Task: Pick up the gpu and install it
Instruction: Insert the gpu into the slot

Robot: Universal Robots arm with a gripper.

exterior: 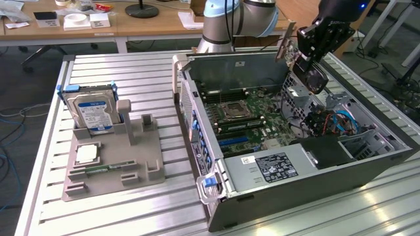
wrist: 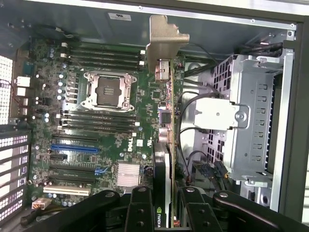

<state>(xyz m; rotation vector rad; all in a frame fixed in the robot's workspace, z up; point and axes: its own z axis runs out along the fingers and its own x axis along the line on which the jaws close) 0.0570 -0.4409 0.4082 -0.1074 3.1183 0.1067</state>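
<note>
The pick is done and the carry to the slot is in hand: the jaws, closed part-way, clamp the gpu (exterior: 310, 73) by its two faces, and it hangs clear in the air above the far side of the open computer case (exterior: 315, 182) lying on the bench (exterior: 131, 206). In the wrist view the card is edge-on between the motherboard (wrist: 106, 125) and the drive cage (wrist: 251, 111). Seating it, I judge, calls for aligning its connector edge with an expansion slot (wrist: 75, 148) and its silver bracket (wrist: 164, 41) with the case's rear wall, then pressing straight down.
</note>
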